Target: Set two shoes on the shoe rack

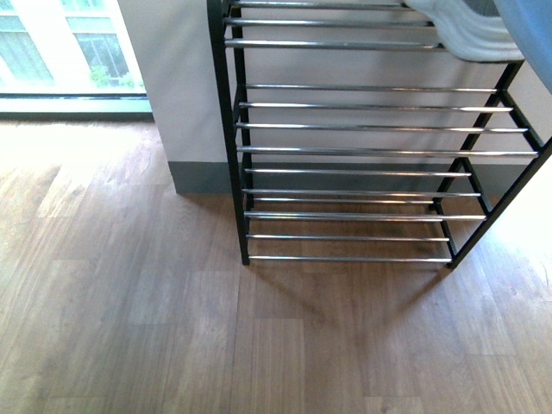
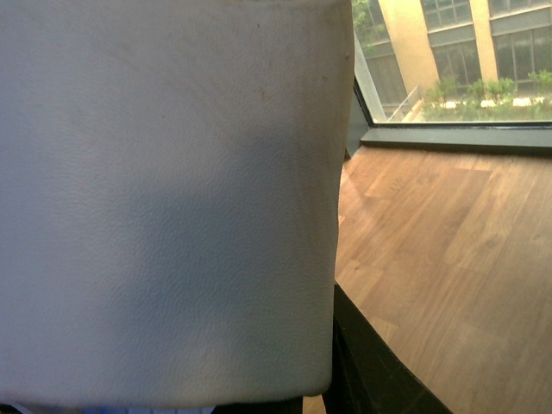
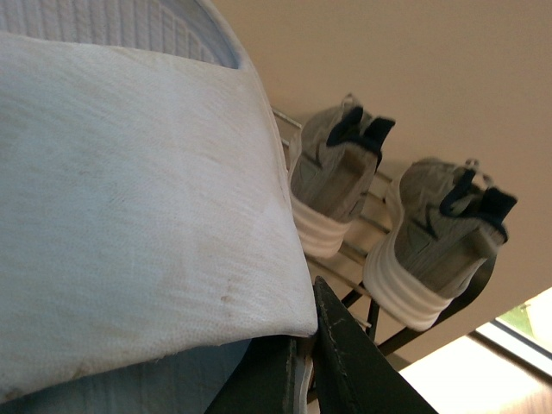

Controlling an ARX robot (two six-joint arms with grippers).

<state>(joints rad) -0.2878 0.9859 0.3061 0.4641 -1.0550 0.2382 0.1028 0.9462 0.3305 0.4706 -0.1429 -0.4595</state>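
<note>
Shoe rack [image 1: 362, 151] at 12 o'clock; we see white-soled grey sneaker on upper rods, 1 o'clock. Grey sneakers [image 3: 332, 181] side by side on rods. Right claw [image 3: 302, 375] near sneakers, left claw [image 2: 358, 371] only a dark edge: both are shut.

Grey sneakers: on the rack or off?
On. In the right wrist view, one grey sneaker and the second grey sneaker sit sole-down, side by side, on the shoe rack rods.
</note>
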